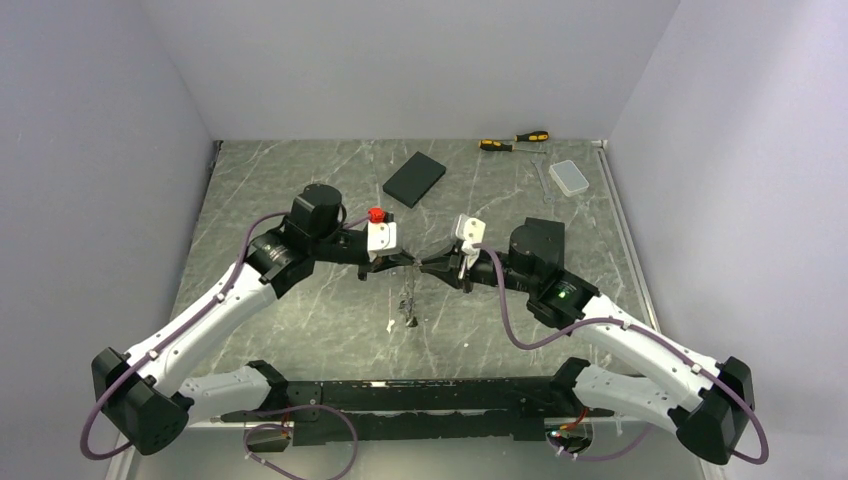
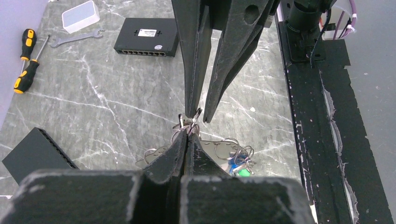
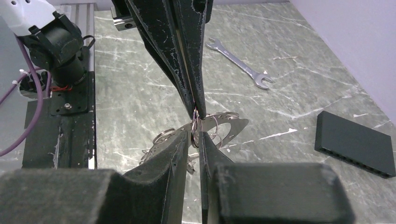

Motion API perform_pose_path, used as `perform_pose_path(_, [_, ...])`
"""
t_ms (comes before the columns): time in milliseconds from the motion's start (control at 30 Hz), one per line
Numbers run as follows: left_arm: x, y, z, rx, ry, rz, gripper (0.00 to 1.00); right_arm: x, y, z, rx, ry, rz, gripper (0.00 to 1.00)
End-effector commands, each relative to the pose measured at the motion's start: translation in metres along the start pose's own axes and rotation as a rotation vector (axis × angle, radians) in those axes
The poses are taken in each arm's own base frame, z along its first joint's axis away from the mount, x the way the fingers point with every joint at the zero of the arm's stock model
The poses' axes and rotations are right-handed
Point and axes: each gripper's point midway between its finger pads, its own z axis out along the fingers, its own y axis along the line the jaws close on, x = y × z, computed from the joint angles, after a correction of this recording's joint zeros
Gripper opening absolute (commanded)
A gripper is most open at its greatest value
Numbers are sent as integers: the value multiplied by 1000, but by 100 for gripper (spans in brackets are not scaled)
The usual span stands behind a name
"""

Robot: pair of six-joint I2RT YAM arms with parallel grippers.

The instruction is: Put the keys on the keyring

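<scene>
- At centre of the top view, the two arms meet tip to tip above the table [image 2: 116, 116], the left one reaching in from the left of the frame and the right one from the right.
- The left gripper [image 2: 188, 136] is fully closed. At its very tips it pinches a thin silver ring [image 2: 196, 115], probably a turn of the keyring.
- The right gripper [image 3: 196, 140] has its jaws a narrow slit apart. The ring sits in that slit, but whether the pads press on it or only flank it cannot be told.
- In the right wrist view the ring stands upright and edge-on at mid frame. Its plane runs along the line joining the two grippers, so the right jaws face its flat sides.
- The keys [image 2: 239, 164] show in the left wrist view as a bunch of silver loops with green and blue heads, lower right of the pinched ring. They hang from it, clear of the table.
- Both grippers are at the ring, and neither is at the keys.
- Judged from this, the next move turns on the ring staying upright in the left pinch while the right jaws work across its thin wire. A small twist would likely let the wire slip out of the slit.
</scene>
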Motion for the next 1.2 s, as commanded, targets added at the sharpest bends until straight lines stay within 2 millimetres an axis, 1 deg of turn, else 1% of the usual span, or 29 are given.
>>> perform_pose_path(0, [-30, 7, -10, -41, -79, 79, 0, -1, 5, -4, -7, -5, 13, 18])
perform_pose_path(67, [-30, 6, -10, -40, -82, 79, 0, 0, 5, -4, -9, -4, 12, 16])
perform_pose_path(167, [-32, 6, -11, -41, -87, 82, 0, 0, 5, -3, -11, -4, 10, 6])
perform_pose_path(267, [-35, 6, -13, -47, -95, 84, 0, 2, 5, -2, -14, 2, 12, 0])
perform_pose_path(500, [-48, 11, -15, -79, -144, 80, 0, 6, 6, -1, -20, 8, 18, 0])
perform_pose_path(667, [-58, 27, -19, -173, -170, 43, 0, 7, 3, 0, -1, 1, 21, 0])
perform_pose_path(733, [-60, 36, -22, -225, -175, 25, 0, 2, 1, 2, 7, -23, 18, 0])
perform_pose_path(800, [-62, 42, -24, -265, -191, 0, 0, -1, -1, 6, 8, -28, 22, 0])
perform_pose_path(867, [-69, 50, -28, -312, -219, -13, 0, -1, -4, 11, 10, -29, 23, 0])
perform_pose_path(933, [-73, 56, -32, -351, -241, -44, 0, 0, -5, 14, 10, -33, 17, 0])
perform_pose_path(967, [-79, 60, -35, -374, -268, -47, 0, 1, -7, 15, 16, -34, 13, 0])
perform_pose_path(1033, [-81, 66, -38, -409, -280, -92, 0, 2, -11, 18, 34, -36, 4, 0])
perform_pose_path(1167, [-86, 72, -43, -444, -314, -142, 0, 0, -14, 26, 30, -43, -22, 0])
